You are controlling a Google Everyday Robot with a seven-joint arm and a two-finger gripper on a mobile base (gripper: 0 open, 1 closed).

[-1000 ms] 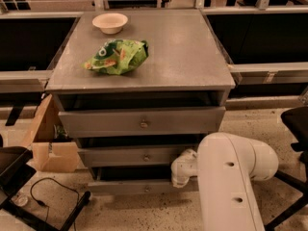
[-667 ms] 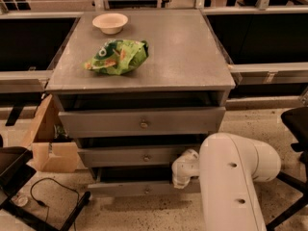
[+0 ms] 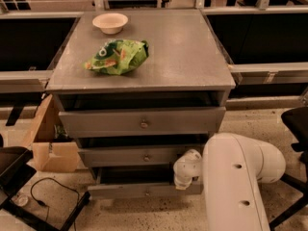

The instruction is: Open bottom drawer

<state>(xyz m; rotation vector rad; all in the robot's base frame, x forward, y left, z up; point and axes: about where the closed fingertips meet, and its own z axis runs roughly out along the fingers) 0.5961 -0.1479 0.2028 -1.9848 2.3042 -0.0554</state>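
Note:
The grey three-drawer cabinet [image 3: 144, 57] stands in the middle of the view. The bottom drawer [image 3: 139, 190] is the slim lowest front, with a small round knob [image 3: 147, 193] at its centre. It stands out a little from the cabinet, with a dark gap above its front. My gripper [image 3: 186, 173] is at the right end of the bottom drawer, just under the middle drawer [image 3: 139, 155]. It is mostly hidden behind my white wrist, and my big white arm [image 3: 236, 177] covers the cabinet's lower right corner.
A green snack bag [image 3: 117, 57] and a white bowl [image 3: 110, 22] lie on the cabinet top. The top drawer [image 3: 142, 121] also stands slightly out. A cardboard box [image 3: 50, 138] and a black cable [image 3: 53, 191] are on the floor at the left. A dark chair [image 3: 296, 124] is at the right.
My arm has shifted slightly to the right. The bottom drawer has come out a little further. The other drawers, bag and bowl look unchanged.

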